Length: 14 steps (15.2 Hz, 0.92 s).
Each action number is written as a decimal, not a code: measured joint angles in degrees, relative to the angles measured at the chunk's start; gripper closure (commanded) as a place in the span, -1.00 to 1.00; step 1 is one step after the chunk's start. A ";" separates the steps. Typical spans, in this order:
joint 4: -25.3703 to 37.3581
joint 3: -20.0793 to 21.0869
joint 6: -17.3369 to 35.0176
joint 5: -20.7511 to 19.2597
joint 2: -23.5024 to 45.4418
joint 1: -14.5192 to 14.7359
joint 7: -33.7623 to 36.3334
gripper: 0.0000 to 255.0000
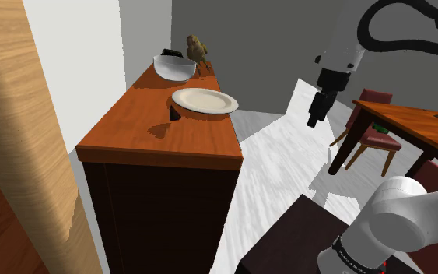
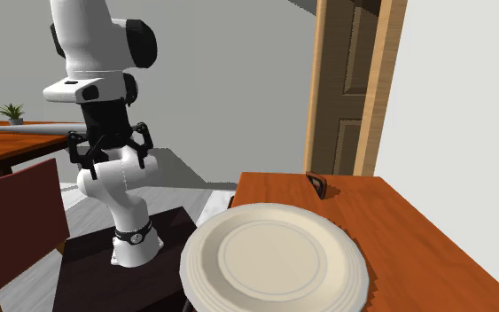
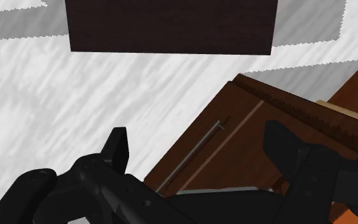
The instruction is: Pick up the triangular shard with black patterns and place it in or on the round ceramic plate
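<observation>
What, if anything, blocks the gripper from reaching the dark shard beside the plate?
Probably nothing, so yes. The gripper hangs open over the floor beside the cabinet. The shard lies on its top just past the plate, uncovered. Crossing above the plate looks free.

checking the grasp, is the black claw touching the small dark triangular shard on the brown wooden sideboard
Apart. The shoulder view shows the claw hanging over the floor, clear of the sideboard, while the shard lies beside the round cream plate.
</observation>
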 measured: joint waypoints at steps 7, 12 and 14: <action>1.39 5.46 4.49 4.67 3.87 1.28 7.36 -1.00; 5.78 10.46 8.10 7.92 9.51 2.03 14.28 -1.00; 6.87 12.43 10.33 8.85 11.87 2.24 16.95 -1.00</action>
